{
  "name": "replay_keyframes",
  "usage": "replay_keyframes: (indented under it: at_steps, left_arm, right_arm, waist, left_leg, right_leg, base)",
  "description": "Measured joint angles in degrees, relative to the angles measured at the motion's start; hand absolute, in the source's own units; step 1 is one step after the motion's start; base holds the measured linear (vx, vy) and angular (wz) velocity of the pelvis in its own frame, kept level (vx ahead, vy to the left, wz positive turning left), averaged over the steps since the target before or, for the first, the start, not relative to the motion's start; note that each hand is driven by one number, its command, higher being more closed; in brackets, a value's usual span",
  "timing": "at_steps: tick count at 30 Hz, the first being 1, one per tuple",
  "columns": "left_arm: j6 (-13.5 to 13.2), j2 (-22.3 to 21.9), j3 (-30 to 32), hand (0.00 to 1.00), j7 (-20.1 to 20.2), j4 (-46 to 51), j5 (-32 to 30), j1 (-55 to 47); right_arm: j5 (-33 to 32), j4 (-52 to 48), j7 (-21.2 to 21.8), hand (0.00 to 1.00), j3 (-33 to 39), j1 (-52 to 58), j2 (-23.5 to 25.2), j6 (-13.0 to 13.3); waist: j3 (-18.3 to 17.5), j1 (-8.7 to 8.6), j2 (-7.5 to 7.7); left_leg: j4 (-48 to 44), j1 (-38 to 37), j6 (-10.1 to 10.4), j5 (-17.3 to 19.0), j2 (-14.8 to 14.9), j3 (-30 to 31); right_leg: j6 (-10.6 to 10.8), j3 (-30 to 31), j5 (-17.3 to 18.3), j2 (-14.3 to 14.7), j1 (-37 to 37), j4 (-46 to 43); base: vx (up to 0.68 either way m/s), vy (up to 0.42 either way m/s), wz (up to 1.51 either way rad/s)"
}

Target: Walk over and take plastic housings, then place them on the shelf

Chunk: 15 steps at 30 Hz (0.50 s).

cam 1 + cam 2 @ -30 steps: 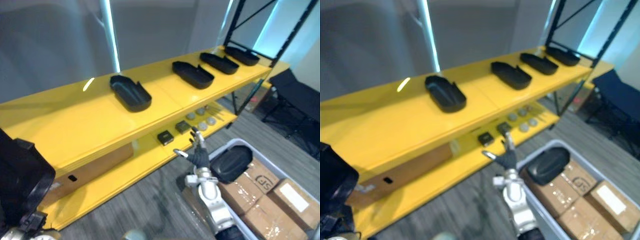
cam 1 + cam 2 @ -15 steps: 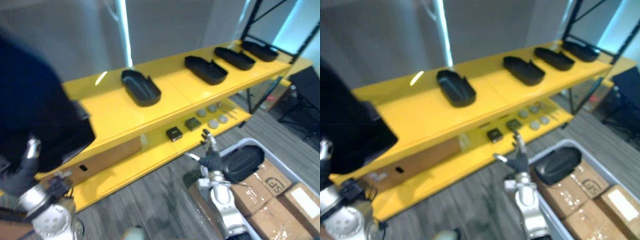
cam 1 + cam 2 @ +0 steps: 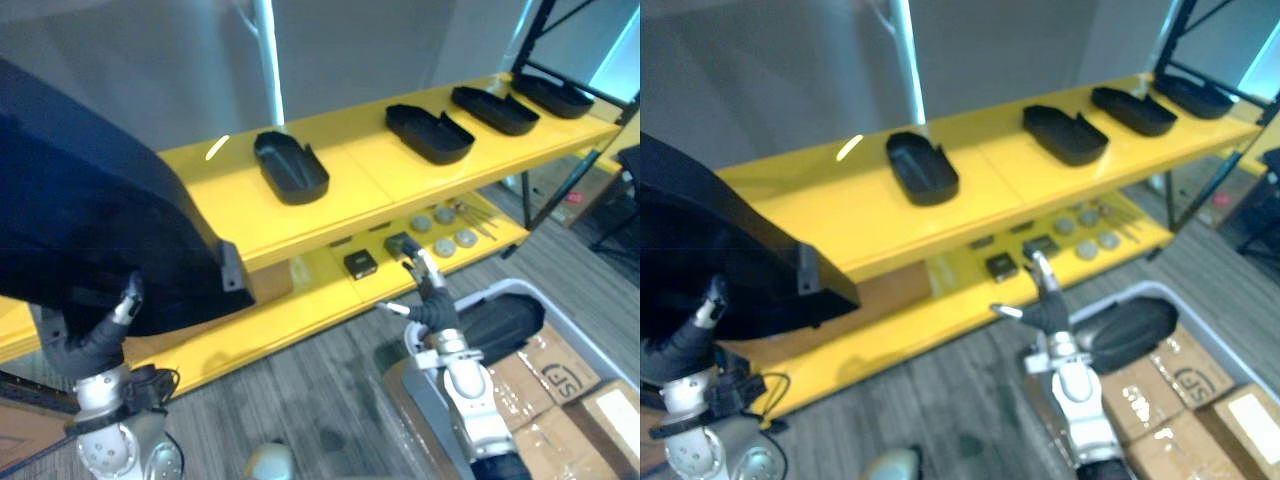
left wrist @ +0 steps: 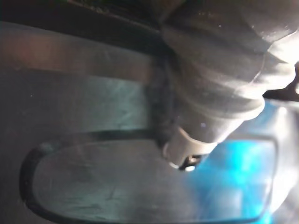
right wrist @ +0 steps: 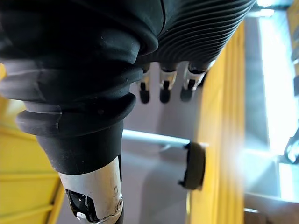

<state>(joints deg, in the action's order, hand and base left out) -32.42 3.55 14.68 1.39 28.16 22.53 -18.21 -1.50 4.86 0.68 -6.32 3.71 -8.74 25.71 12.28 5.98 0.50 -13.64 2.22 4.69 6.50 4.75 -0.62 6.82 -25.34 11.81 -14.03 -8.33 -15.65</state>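
A long yellow two-level shelf (image 3: pixel 240 205) carries four black tray-shaped plastic housings (image 3: pixel 291 166) in a row on its top level. Another large black plastic housing (image 3: pixel 90 230) is raised before the shelf's left end on the left hand (image 3: pixel 95 345); this hand grips it. One more black housing (image 3: pixel 500 322) lies on cardboard boxes (image 3: pixel 565 370) in a grey bin (image 3: pixel 515 287). Beside the bin hangs the right hand (image 3: pixel 432 305); its wrist view shows straight fingers (image 5: pixel 162 92), holding nothing.
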Motion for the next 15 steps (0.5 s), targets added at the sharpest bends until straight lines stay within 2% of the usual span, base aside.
replay_keyframes:
  at_steps: [3,5,6,7,8,9,10,12,14,15]
  left_arm:
    - [-0.35,-0.67,0.19,1.0,-0.19,0.29,-0.98,-0.09]
    - [-1.45,-0.67,0.53,1.0,0.05,0.74,-1.11,0.31]
    - [-1.66,-0.6,0.74,1.0,0.16,1.41,-1.15,0.31]
    - [-2.06,-0.51,0.95,1.0,0.11,1.98,-1.3,0.31]
    - [-2.37,-0.37,1.31,1.0,0.02,2.08,-1.34,0.66]
    - [-2.36,-0.75,1.81,1.0,-0.43,2.02,-2.08,1.16]
    - [-2.34,-0.08,3.11,1.0,-0.86,2.22,-2.34,1.37]
    - [-2.07,1.34,3.33,1.0,-2.56,2.22,-2.36,2.3]
    - [-2.09,1.99,3.1,1.0,-4.6,1.75,-2.24,4.98]
    - [-2.11,2.24,3.06,1.0,-5.2,1.32,-2.21,5.98]
  right_arm:
    - [-0.01,-1.0,0.27,0.0,0.09,0.23,1.6,2.15]
    - [-0.11,-2.41,-0.94,0.0,0.14,0.16,2.6,3.14]
    - [-0.6,-2.68,-1.93,0.0,0.43,0.09,3.05,3.23]
    - [-1.0,-2.68,-3.32,0.0,1.11,0.1,3.24,3.25]
    - [-1.05,-2.7,-3.74,0.0,1.35,-0.23,3.67,3.3]
    - [-1.14,-2.68,-4.77,0.0,1.26,-0.45,3.97,3.6]
    - [-1.15,-2.61,-4.87,0.0,0.77,-1.26,4.5,4.42]
    - [-0.95,-2.34,-4.88,0.0,0.53,-3.18,5.24,5.8]
    - [-1.13,-2.22,-4.41,0.0,0.53,-5.73,4.88,6.73]
    - [-1.26,-2.22,-4.15,0.0,0.53,-6.59,4.6,6.83]
  waist:
    - [-0.11,0.0,0.25]
    - [0.06,0.34,1.35]
    - [-0.23,1.11,2.13]
    - [-1.24,1.28,2.22]
    - [-1.4,1.32,2.78]
    - [-1.86,1.52,3.2]
    - [-1.92,1.74,3.26]
    - [-1.76,1.3,3.03]
    - [-1.87,0.77,2.49]
    - [-1.88,0.66,2.34]
  left_leg:
    - [-2.86,2.0,-0.76,1.25,-0.92,-0.31]
    - [-5.19,4.02,-2.0,1.94,-2.05,-0.8]
    - [-6.94,4.7,-3.76,3.12,-2.95,-2.85]
    - [-6.77,4.56,-3.71,4.91,-4.0,-2.67]
    - [-7.36,4.65,-3.43,5.38,-4.73,-2.09]
    - [-7.9,4.08,-4.19,5.84,-5.65,-1.33]
    - [-7.74,3.13,-4.48,6.13,-6.35,-0.61]
    - [-6.33,0.72,-5.91,7.13,-6.87,1.94]
    - [-4.36,-2.0,-6.02,7.42,-6.16,5.19]
    - [-3.57,-2.83,-5.65,7.29,-5.92,5.96]
  right_leg:
    - [1.52,-0.83,1.27,-1.55,0.35,-1.37]
    - [2.42,-1.85,1.75,-2.99,0.34,-1.64]
    - [3.84,-2.03,2.19,-4.0,-0.28,-1.36]
    - [5.22,-2.78,2.33,-5.08,-1.41,-3.66]
    - [4.87,-1.83,2.55,-5.94,0.01,-9.88]
    - [2.94,0.76,0.3,-7.98,3.8,-18.68]
    - [2.17,5.53,-3.24,-8.28,6.49,-24.68]
    - [2.29,11.71,-6.26,-7.67,9.88,-32.19]
    - [-1.72,12.47,0.96,-4.29,13.76,-35.61]
    - [-2.6,12.31,2.34,-3.5,14.92,-34.55]
  base:
    - [-0.07,0.048,0.18]
    - [0.01,0.104,0.47]
    - [0.13,0.114,0.55]
    - [0.17,0.088,0.61]
    - [0.26,0.096,0.64]
    - [0.26,0.141,0.54]
    - [0.26,0.165,0.47]
    - [0.28,0.063,0.47]
    - [0.3,-0.029,0.6]
    - [0.26,-0.07,0.7]
